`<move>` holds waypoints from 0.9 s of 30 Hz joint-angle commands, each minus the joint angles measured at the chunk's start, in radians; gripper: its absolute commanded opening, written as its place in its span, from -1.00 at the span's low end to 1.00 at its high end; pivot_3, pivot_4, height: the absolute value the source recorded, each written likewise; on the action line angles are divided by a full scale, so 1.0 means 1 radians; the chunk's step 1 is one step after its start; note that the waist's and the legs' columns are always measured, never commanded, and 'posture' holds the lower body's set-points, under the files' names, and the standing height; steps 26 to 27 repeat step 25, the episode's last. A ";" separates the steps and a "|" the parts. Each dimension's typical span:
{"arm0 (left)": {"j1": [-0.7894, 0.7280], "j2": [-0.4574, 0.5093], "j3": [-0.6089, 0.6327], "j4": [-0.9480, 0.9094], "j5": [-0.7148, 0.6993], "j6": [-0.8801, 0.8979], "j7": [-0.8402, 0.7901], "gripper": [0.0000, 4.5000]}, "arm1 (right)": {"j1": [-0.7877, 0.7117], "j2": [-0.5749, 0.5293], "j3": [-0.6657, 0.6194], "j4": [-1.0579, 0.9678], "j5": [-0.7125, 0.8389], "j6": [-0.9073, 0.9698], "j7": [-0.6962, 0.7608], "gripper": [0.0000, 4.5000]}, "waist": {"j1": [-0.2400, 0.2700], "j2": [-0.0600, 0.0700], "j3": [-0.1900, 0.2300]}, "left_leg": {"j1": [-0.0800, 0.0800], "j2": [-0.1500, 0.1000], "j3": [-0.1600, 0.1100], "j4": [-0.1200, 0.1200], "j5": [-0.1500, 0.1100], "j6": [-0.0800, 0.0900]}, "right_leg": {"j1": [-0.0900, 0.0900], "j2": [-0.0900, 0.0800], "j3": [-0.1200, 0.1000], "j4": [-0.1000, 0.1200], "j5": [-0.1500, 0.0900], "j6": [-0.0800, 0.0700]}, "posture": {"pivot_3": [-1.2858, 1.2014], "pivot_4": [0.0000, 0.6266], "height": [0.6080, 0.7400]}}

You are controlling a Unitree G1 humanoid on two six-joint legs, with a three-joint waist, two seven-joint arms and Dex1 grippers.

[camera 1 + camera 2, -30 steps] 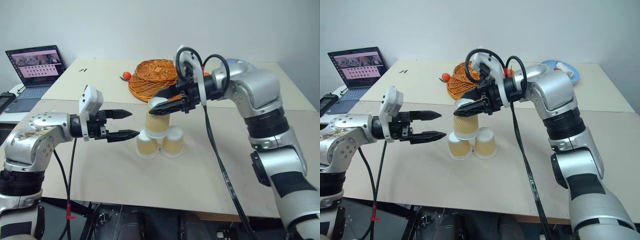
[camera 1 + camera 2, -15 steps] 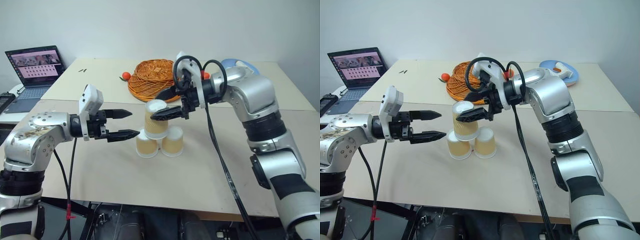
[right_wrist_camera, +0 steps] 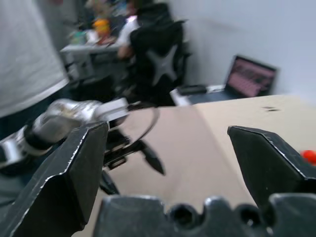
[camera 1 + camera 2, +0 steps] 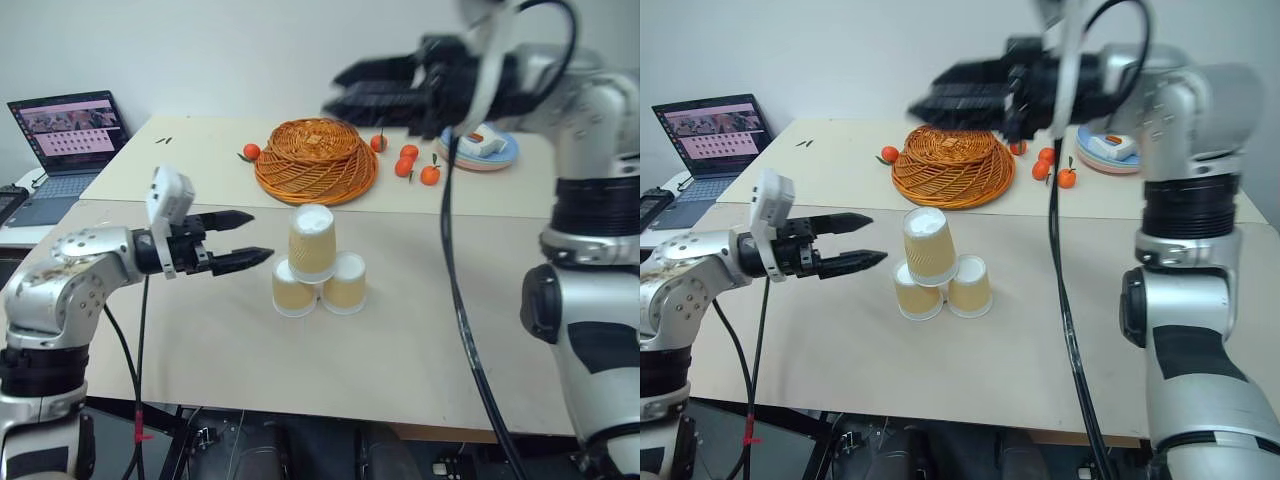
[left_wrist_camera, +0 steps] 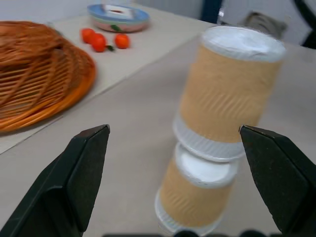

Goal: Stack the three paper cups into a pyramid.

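The three paper cups stand upside down as a pyramid at the table's middle. The top cup (image 4: 312, 240) rests on the left base cup (image 4: 293, 291) and the right base cup (image 4: 347, 284). Nothing touches them. My left gripper (image 4: 256, 238) is level and open, a short way left of the stack, with its tips towards the cups. In the left wrist view the top cup (image 5: 227, 94) sits ahead between the spread fingers. My right gripper (image 4: 342, 90) is open and blurred, high above the table over the basket, pointing left and holding nothing.
An overturned wicker basket (image 4: 315, 160) lies behind the cups, with one orange (image 4: 252, 151) at its left and several oranges (image 4: 410, 165) at its right. A blue plate (image 4: 482, 146) is at the back right. A laptop (image 4: 70, 135) sits at the far left.
My right gripper opened, let go of the top cup and rose up and away from the stack. The cup stayed on the two base cups. My left gripper drew slightly left.
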 commanded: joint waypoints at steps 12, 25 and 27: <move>0.068 -0.274 0.335 0.173 0.303 -0.298 0.793 1.00 | 0.730 0.066 -0.065 0.058 -0.501 -0.454 -0.844 0.99 | 0.018 -0.004 -0.006 | -0.006 0.001 0.010 -0.002 0.003 -0.006 | -0.006 -0.006 0.001 0.008 0.000 0.001 | 0.03 -0.52 -0.73; 0.003 -0.327 0.260 0.525 0.390 -0.580 0.802 1.00 | 0.855 0.258 -0.080 0.014 -0.469 -0.563 -0.890 0.99 | 0.007 -0.009 -0.011 | -0.008 0.002 0.009 0.002 0.004 -0.006 | -0.009 -0.004 0.000 0.011 0.002 0.004 | 0.03 -0.52 -0.73; 0.003 -0.327 0.260 0.525 0.390 -0.580 0.802 1.00 | 0.855 0.258 -0.080 0.014 -0.469 -0.563 -0.890 0.99 | 0.007 -0.009 -0.011 | -0.008 0.002 0.009 0.002 0.004 -0.006 | -0.009 -0.004 0.000 0.011 0.002 0.004 | 0.03 -0.52 -0.73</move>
